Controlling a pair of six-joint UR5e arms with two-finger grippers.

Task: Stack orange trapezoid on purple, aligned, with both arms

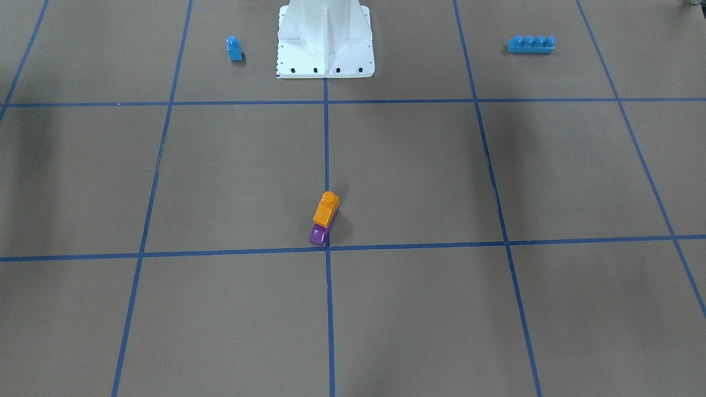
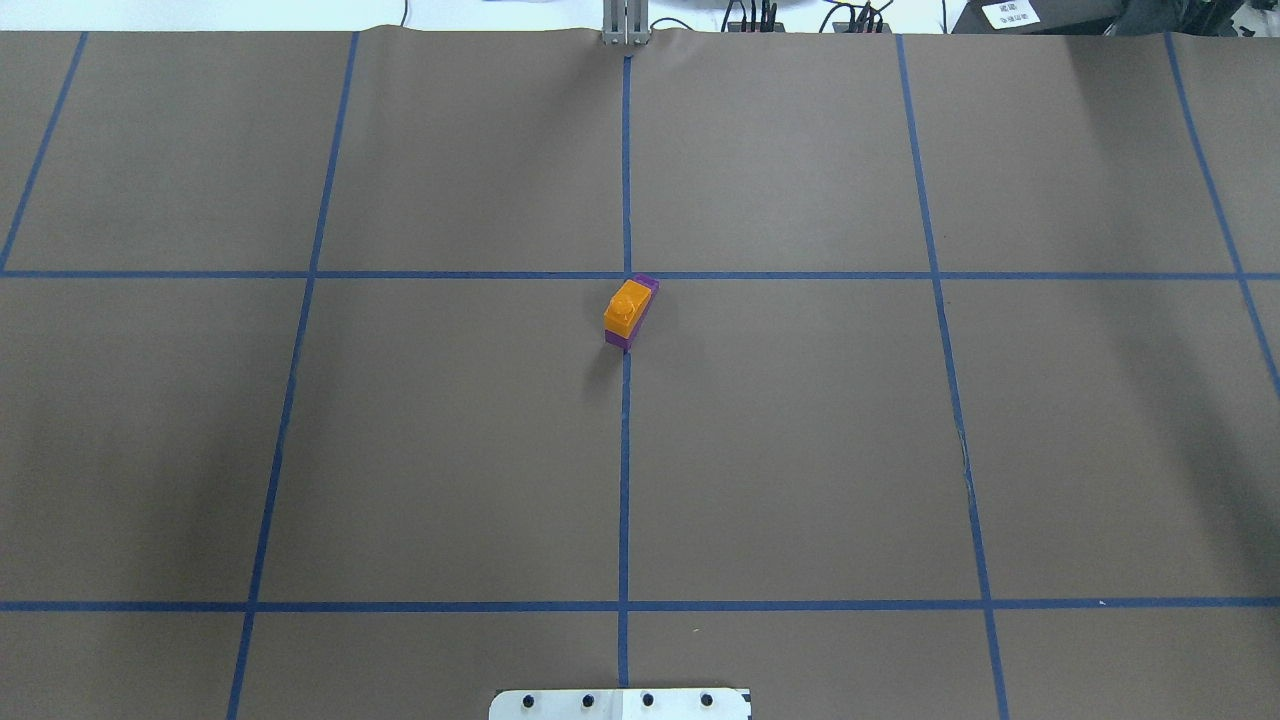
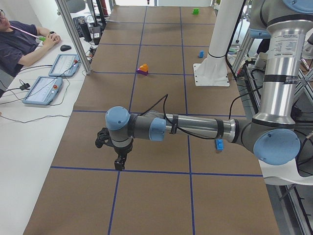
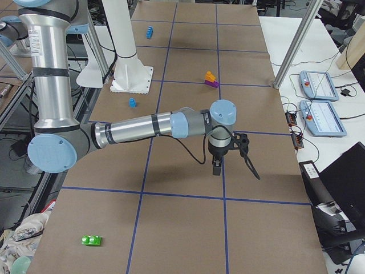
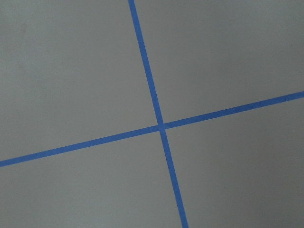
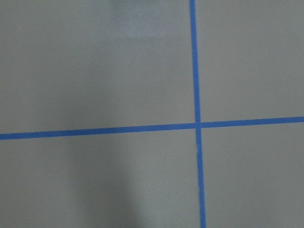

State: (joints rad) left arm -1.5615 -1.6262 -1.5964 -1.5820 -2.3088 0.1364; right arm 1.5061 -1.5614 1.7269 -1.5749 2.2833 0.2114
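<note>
Overhead exterior shows orange trapezoid (image 2: 627, 305) stacked on purple (image 2: 647, 286); both jaws hang well apart from it, openness cannot tell.

The orange trapezoid (image 2: 626, 305) sits stacked on the purple (image 2: 634, 322).

A robotics lab: robot arms (image 4: 137, 128), tape-gridded table (image 2: 800, 450), teach pendants (image 4: 323, 118), a seated operator (image 3: 19, 41).

Glossy orange trapezoid (image 1: 325, 209), purple block (image 1: 318, 235), brown table (image 1: 419, 176) crossed by blue tape grid (image 1: 326, 138)
</note>
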